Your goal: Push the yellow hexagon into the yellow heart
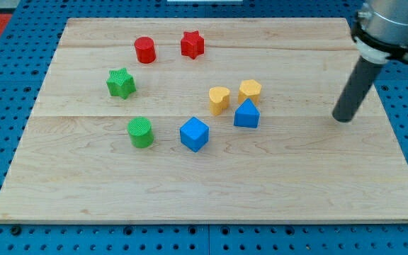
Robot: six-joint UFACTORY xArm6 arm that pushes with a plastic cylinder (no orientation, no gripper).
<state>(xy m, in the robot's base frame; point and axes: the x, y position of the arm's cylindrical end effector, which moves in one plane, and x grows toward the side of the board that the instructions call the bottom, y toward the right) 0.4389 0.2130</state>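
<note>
The yellow hexagon [250, 90] sits near the middle of the wooden board, just right of the yellow heart [219, 100], with a small gap between them. A blue triangular block [246, 114] lies right below the hexagon, touching or nearly touching it. My tip [343, 117] rests on the board far to the right of the hexagon, well apart from every block. The dark rod rises from it toward the view's top right.
A blue cube [194, 134] lies below and left of the heart. A green cylinder [141, 132] and green star [121, 83] are at the left. A red cylinder [145, 49] and red star [192, 44] are near the top. The board's right edge [392, 120] is close to my tip.
</note>
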